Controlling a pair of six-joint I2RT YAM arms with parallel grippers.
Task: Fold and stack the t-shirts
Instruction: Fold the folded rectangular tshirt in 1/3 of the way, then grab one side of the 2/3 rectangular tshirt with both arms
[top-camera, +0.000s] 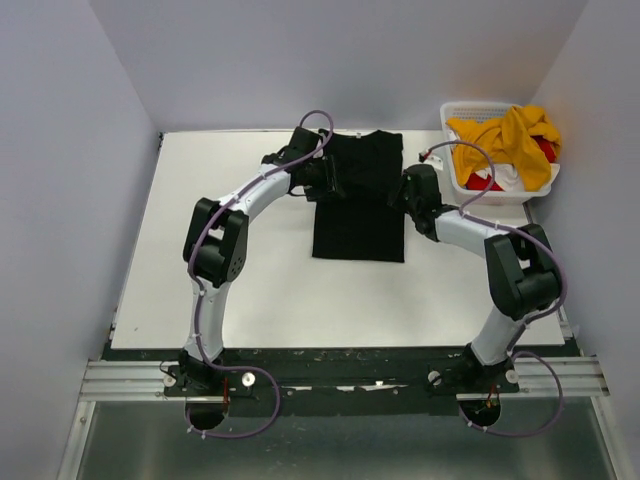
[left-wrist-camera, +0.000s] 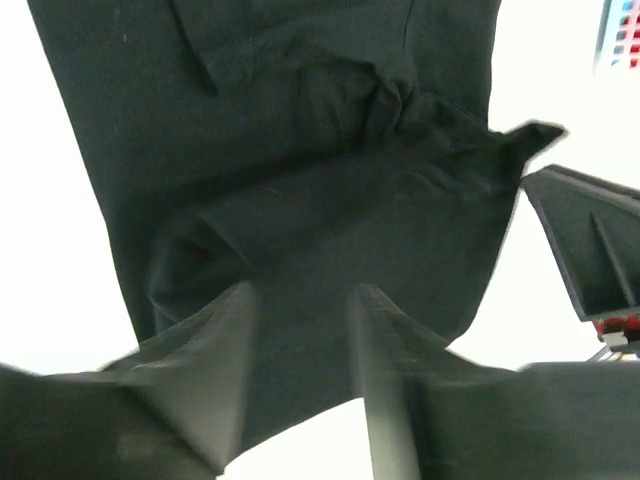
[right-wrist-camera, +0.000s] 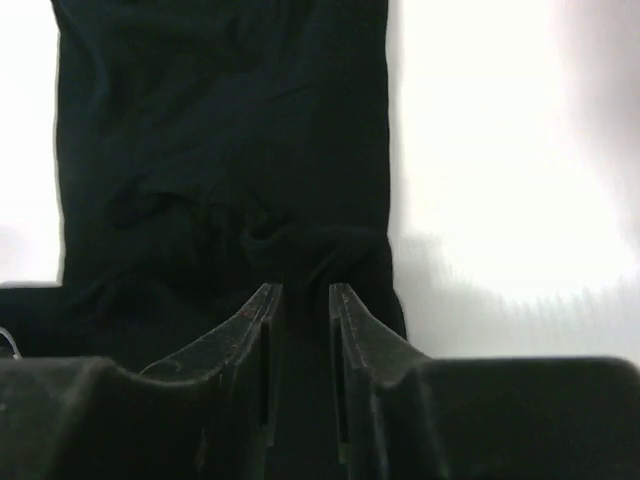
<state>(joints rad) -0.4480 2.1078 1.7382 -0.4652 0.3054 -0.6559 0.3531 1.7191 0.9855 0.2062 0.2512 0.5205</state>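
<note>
Tabletop (top-camera: 250, 290) bearing the black t-shirt (top-camera: 358, 225), which lies as a narrow strip at mid-table, its long axis running from the near side to the far side. The left gripper (top-camera: 328, 182) meets the strip's left edge and the right gripper (top-camera: 408, 192) its right edge, both toward the far end. The top view shows the white basket (top-camera: 470, 108) at the far right corner, holding the yellow shirt (top-camera: 510, 140), red shirt (top-camera: 545, 150) and white shirt (top-camera: 505, 178) in a heap. The wrist views alone show the jaws: the left gripper (left-wrist-camera: 300, 330) is spread moderately over bunched black cloth, and the right gripper (right-wrist-camera: 300, 310) is parted by a narrow gap above a cloth ridge.
</note>
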